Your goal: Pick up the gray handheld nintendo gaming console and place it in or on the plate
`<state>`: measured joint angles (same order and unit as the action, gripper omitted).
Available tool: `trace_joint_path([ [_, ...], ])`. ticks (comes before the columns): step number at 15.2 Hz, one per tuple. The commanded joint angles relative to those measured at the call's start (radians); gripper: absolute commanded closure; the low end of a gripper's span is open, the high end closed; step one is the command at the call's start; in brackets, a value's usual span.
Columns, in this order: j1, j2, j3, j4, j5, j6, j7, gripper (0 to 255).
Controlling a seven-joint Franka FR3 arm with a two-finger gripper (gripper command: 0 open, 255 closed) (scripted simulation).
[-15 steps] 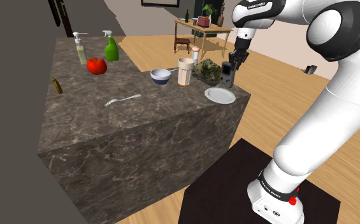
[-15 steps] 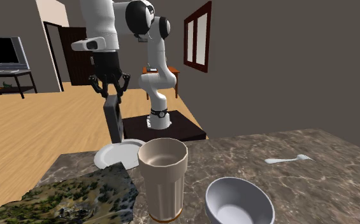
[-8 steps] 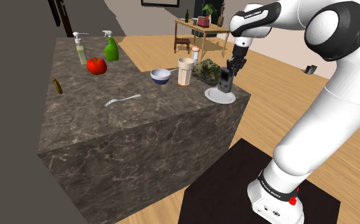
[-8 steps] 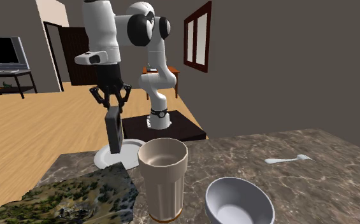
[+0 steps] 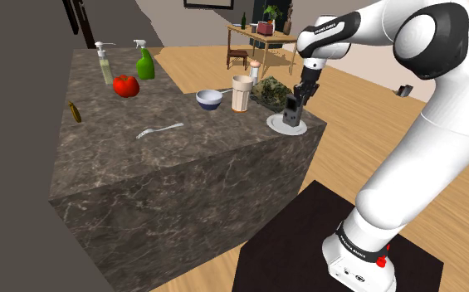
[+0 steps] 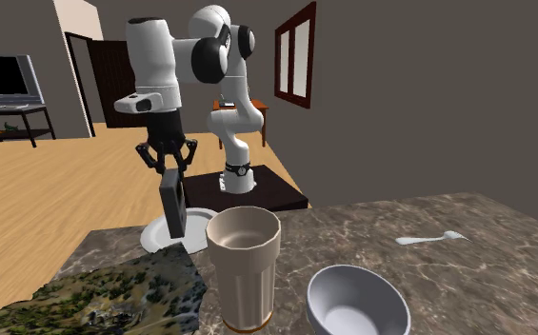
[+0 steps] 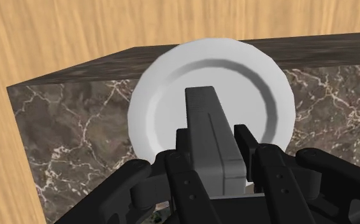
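The gripper (image 7: pixel 211 149) is clamped on the grey console (image 7: pixel 204 111), which hangs upright just below it, over the middle of the white plate (image 7: pixel 148 105) on the table (image 7: pixel 70 133). Lower it straight down and release only on contact, so it falls within the rim.

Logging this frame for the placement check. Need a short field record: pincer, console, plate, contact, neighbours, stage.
pincer: shut on the console, clasping its upper end
console: grey, held upright, over the middle of the plate
plate: white, near a corner of the dark marble counter
contact: cannot tell whether the console's lower end touches the plate
neighbours: beige cup and white bowl side by side on the counter
stage: console carried to the plate, not yet released
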<state>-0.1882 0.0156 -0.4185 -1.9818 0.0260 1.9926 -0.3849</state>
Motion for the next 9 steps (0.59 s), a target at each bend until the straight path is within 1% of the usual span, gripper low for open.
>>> trace_joint_path([
  [1,0.000,0.004,0.000,-0.006,0.000,0.004,0.000,255],
  [6,0.000,0.004,0.000,-0.005,0.000,0.004,0.000,255],
  [7,0.001,0.004,0.001,-0.005,0.000,0.004,0.001,0],
  [9,0.001,0.005,0.001,-0.003,0.001,0.003,0.001,0],
])
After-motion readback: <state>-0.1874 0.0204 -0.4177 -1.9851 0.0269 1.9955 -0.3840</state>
